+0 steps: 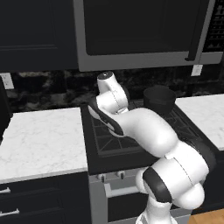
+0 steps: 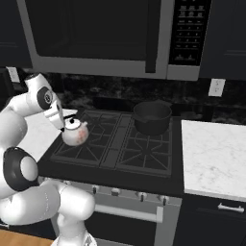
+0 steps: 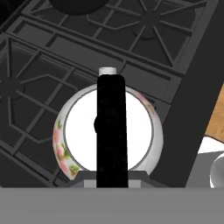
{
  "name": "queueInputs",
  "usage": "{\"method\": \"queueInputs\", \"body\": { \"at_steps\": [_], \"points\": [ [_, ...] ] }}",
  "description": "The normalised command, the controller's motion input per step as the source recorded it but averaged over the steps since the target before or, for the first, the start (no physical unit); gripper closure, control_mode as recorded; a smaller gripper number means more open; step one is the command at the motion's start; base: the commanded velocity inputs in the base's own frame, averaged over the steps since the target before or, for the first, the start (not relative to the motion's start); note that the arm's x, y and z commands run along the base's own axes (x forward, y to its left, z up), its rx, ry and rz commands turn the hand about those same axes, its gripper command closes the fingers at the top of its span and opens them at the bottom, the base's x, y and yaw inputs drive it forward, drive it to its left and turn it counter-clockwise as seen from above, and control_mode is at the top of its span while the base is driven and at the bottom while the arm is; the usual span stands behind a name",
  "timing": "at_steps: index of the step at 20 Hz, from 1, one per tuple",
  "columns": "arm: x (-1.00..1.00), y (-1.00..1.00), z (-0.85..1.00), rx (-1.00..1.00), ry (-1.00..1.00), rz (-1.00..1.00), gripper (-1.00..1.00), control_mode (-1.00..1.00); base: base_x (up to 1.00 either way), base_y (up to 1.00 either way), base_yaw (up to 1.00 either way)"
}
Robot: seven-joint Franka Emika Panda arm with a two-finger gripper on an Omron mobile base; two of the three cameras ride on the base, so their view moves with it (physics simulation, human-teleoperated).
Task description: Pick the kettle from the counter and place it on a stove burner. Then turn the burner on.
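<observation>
My gripper (image 2: 67, 124) is shut on the black arched handle of the kettle (image 2: 74, 133), a small round white kettle with pink flowers. The kettle hangs low over the left front stove burner (image 2: 82, 148), close to the cooktop's left edge; whether it touches the grate I cannot tell. In the hand view the kettle (image 3: 78, 131) sits right below the camera, its handle running up the middle, with the burner grates (image 3: 35, 87) beyond it. The white marble counter (image 1: 39, 140) lies left of the stove, and another stretch (image 2: 211, 153) lies to its right.
A black pot (image 2: 152, 116) stands on the back right burner. A row of knobs (image 2: 115, 191) runs along the stove's front panel. A microwave (image 2: 96, 38) hangs over the cooktop. The arm's elbow (image 1: 144, 131) covers much of the stove in the left base view.
</observation>
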Motion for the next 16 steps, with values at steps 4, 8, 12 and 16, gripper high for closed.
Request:
{"method": "queueInputs", "body": {
  "at_steps": [4, 8, 12, 16],
  "points": [
    [0.2, -0.01, -0.16, 0.0, 0.08, -0.01, 1.0, -1.0, 0.0, 0.0, 0.0],
    [0.28, 0.0, -0.18, 0.0, 0.04, 0.0, 1.0, -1.0, 0.0, 0.0, 0.0],
    [0.33, 0.0, -0.17, 0.0, 0.02, 0.0, 1.0, -1.0, 0.0, 0.0, 0.0],
    [0.26, 0.0, -0.23, 0.0, 0.03, 0.0, 1.0, -1.0, 0.0, 0.0, 0.0]
  ]
}}
